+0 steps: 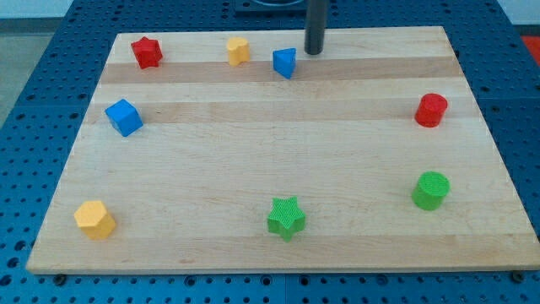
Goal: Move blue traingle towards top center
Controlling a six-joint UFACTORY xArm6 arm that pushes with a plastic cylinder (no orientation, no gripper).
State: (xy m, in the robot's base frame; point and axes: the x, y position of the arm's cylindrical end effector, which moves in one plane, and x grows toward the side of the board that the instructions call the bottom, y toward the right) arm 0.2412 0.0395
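The blue triangle (285, 62) sits near the top centre of the wooden board (278, 152). My tip (315, 52) is just to the right of it and slightly higher in the view, a small gap apart from the block. The dark rod rises from there out of the view's top.
A yellow block (238, 51) lies left of the triangle, a red star (147, 52) at top left. A blue cube (124, 116) is at left, a yellow block (94, 219) at bottom left, a green star (286, 217) at bottom centre, a green cylinder (431, 190) and red cylinder (431, 110) at right.
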